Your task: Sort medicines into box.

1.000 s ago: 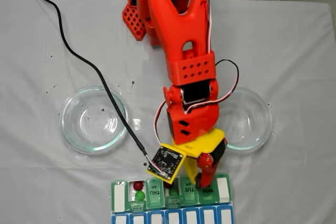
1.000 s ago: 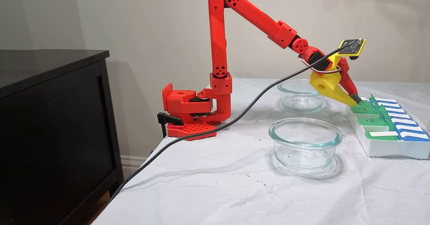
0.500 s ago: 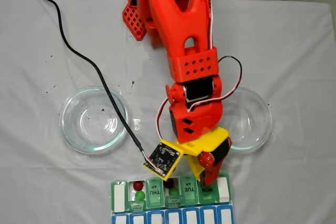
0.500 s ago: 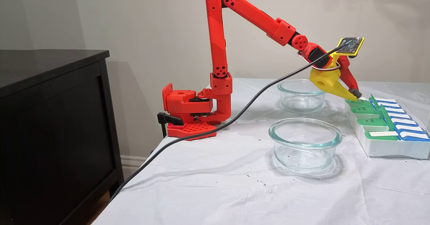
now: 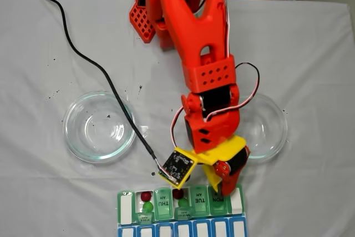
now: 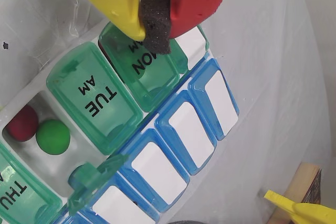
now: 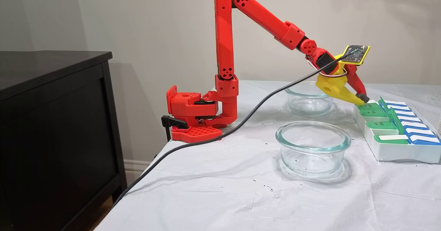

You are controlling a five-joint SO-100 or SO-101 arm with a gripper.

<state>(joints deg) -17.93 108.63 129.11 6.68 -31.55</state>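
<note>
The gripper [image 6: 155, 22] – fingers pressed together on their foam pad – hovers above the pill box [image 6: 173, 129] at the closed MON lid; a red ball [image 6: 22, 123] and green ball [image 6: 53, 136] lie in an open compartment beyond TUE.

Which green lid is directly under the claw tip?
The MON lid: the claw hangs above it with its foam tip, while the TUE lid lies beside, uncovered.

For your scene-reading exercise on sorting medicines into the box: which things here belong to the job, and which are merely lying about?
Part of the job:
- pill organizer
- red ball and green ball in its open compartment
- gripper, closed on its foam pad

Lying about:
- two glass dishes
- black cable
- dark cabinet
</note>
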